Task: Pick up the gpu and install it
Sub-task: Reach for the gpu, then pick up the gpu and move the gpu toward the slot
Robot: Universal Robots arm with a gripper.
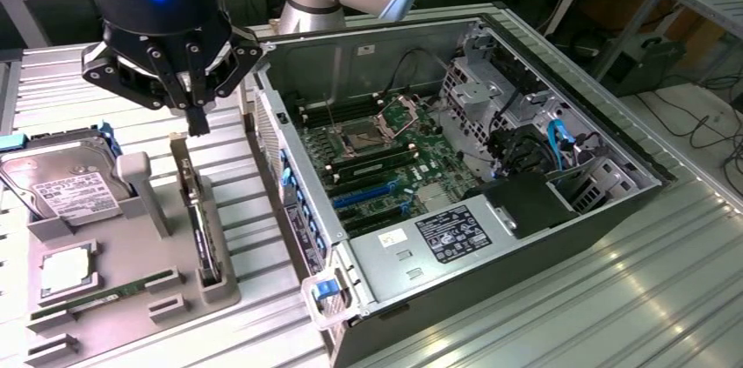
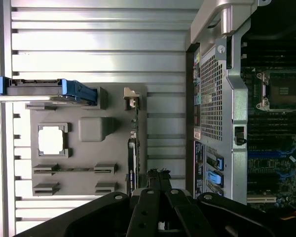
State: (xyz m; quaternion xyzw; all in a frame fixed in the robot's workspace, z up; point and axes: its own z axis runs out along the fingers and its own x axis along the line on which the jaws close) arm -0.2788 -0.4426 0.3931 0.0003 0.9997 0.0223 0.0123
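Observation:
The gpu stands on edge in a slot of the grey holder tray, a thin dark slab with its silver bracket end toward the back. My gripper hangs just above that bracket end, fingers pressed together and holding nothing. In the wrist view the gpu runs as a narrow dark strip away from the fingertips, along the tray edge nearest the case. The open computer case lies to the exterior view's right, its motherboard with blue slots exposed.
The tray also holds a silver hard drive in a blue frame, a square processor chip and a narrow green RAM stick. The case's perforated rear wall stands close beside the tray. Ribbed metal table surrounds everything.

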